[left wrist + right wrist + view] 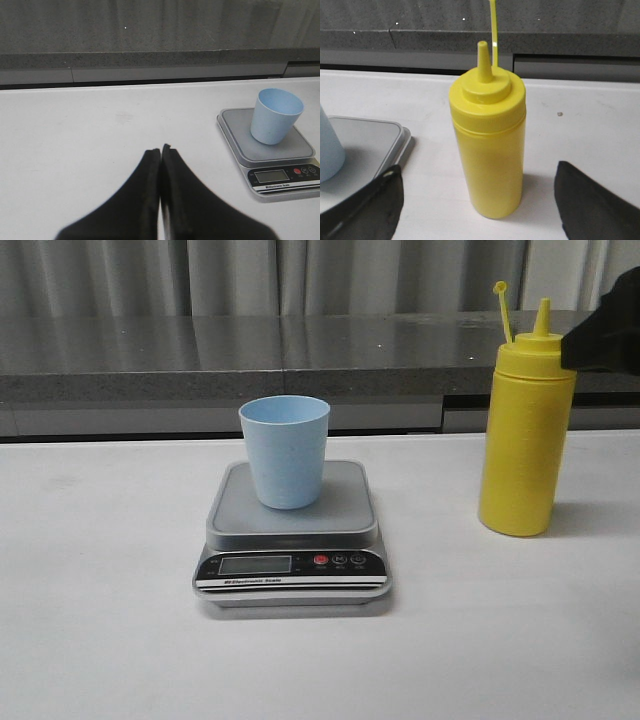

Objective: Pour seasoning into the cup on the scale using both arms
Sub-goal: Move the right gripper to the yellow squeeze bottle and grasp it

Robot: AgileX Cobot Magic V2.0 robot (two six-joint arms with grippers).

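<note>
- Our right gripper point(479, 200) stands with its dark fingers point(367, 207) spread wide, the seasoning bottle point(488, 150) upright in the gap between them and touching neither; it has hold of nothing.
- Our left gripper point(161, 155) hangs over bare table point(75, 150), its fingertips point(152, 160) pressed together and empty, with the scale point(235, 125) off beyond and to one side of them, well apart.
- Outward from the right fingers, the cup point(285, 450) stands upright on the scale's platform, the scale lying just beside one finger.
- We judge the chief risk to be at the close: if the fingers meet the bottle off-centre or too high, near the shoulder, the tall bottle could tip or twist, and it may knock the scale beside it.
- A hard squeeze on the soft plastic could, we think, push seasoning out of the open nozzle point(483, 59) before it is over the cup; the tethered cap point(499, 287) sticks up on its strap.
- A light cup could slide or topple if the nozzle bumps its rim.
- The right wrist view shows us the gap either side of the bottle; the front view shows only a dark edge of that arm by the bottle's top.
- The front and left wrist views show the scale's display point(255, 564) and red button point(321, 560) face-on; we cannot read the display.
- Only the left wrist view shows the left fingers at all.
</note>
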